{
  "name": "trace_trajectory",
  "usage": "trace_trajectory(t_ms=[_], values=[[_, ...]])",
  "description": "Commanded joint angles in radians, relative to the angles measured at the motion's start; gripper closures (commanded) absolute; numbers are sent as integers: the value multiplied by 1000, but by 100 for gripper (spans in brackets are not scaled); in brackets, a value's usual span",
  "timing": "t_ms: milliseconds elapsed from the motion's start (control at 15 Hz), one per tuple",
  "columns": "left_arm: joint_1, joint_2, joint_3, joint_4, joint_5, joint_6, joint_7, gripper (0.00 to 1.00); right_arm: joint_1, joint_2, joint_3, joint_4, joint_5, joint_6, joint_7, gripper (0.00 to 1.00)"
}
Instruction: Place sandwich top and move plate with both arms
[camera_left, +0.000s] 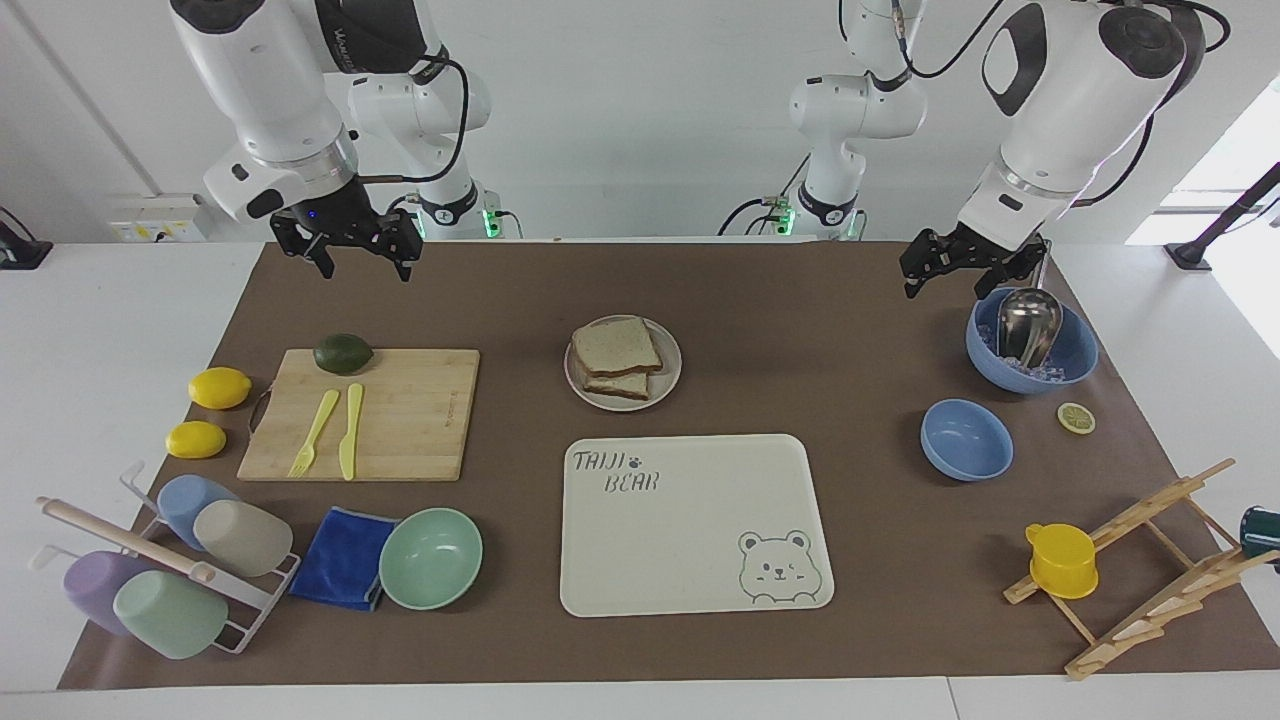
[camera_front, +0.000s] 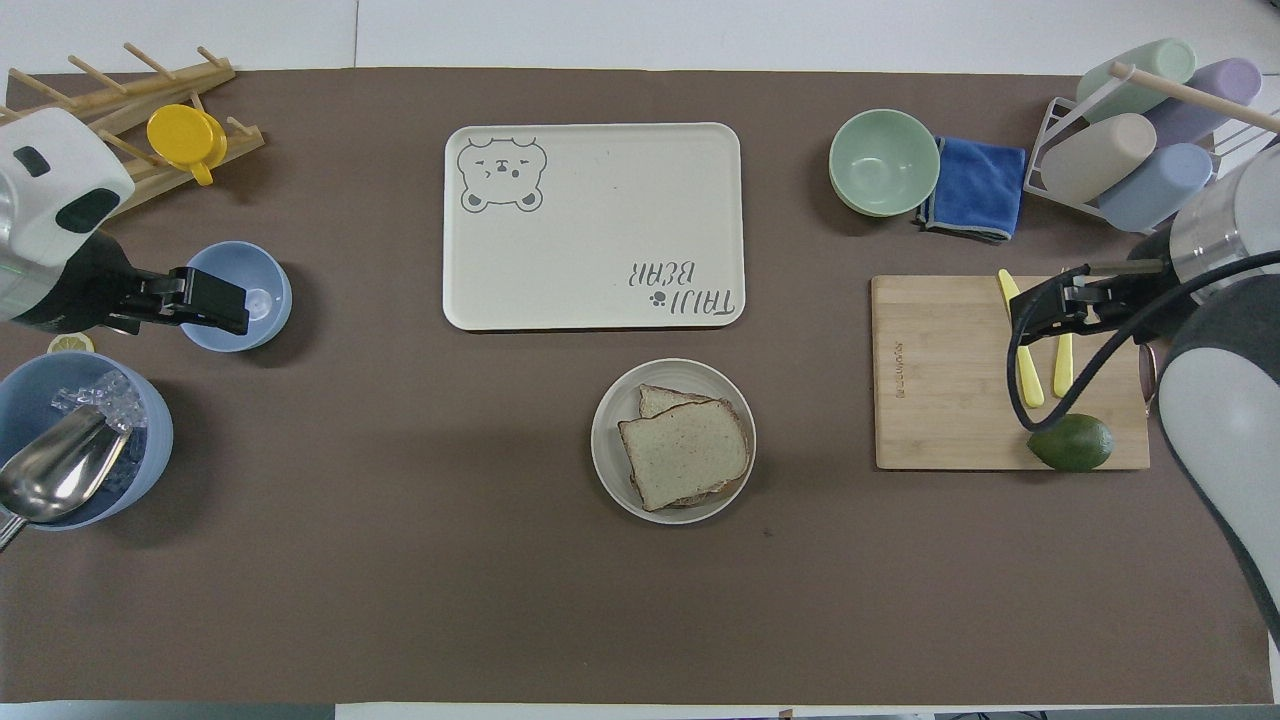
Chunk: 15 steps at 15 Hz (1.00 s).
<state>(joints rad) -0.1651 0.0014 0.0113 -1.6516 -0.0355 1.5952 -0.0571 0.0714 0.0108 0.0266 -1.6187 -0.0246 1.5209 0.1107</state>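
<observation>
Fingers (camera_left: 325, 262) raised over mat; cutting board (camera_left: 400, 412), tray (camera_left: 690, 540) beside plate (camera_left: 672, 375)

A robotics lab staged as a kitchen: two white arms (camera_left: 1060, 110) bolted at a surface (camera_left: 800, 300) with brown paper, bare white walls, cabling.

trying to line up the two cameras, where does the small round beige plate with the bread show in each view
Facing view: small round beige plate at the centre, just above the cream rectangular bear tray.
Overhead view: plate at the centre, just below the tray.
Shared landmark: the bear tray.
</observation>
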Motion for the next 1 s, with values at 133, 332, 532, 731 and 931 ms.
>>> trace_trajectory(t_ms=[133, 332, 532, 731, 931], values=[[10, -4, -4, 10, -12, -8, 13, 0, -16, 26, -37, 6, 8, -25, -55, 0], [10, -4, -4, 9, -12, -8, 13, 0, -35, 29, -36, 16, 8, -42, -59, 0], [10, -4, -4, 10, -12, -6, 13, 0, -58, 29, -36, 8, 6, -31, -132, 0], [10, -4, -4, 10, -12, -8, 13, 0, -61, 26, -33, 2, 9, -33, -134, 0], [10, -4, -4, 9, -12, -8, 13, 0, -93, 26, -19, -9, 28, -30, -132, 0]])
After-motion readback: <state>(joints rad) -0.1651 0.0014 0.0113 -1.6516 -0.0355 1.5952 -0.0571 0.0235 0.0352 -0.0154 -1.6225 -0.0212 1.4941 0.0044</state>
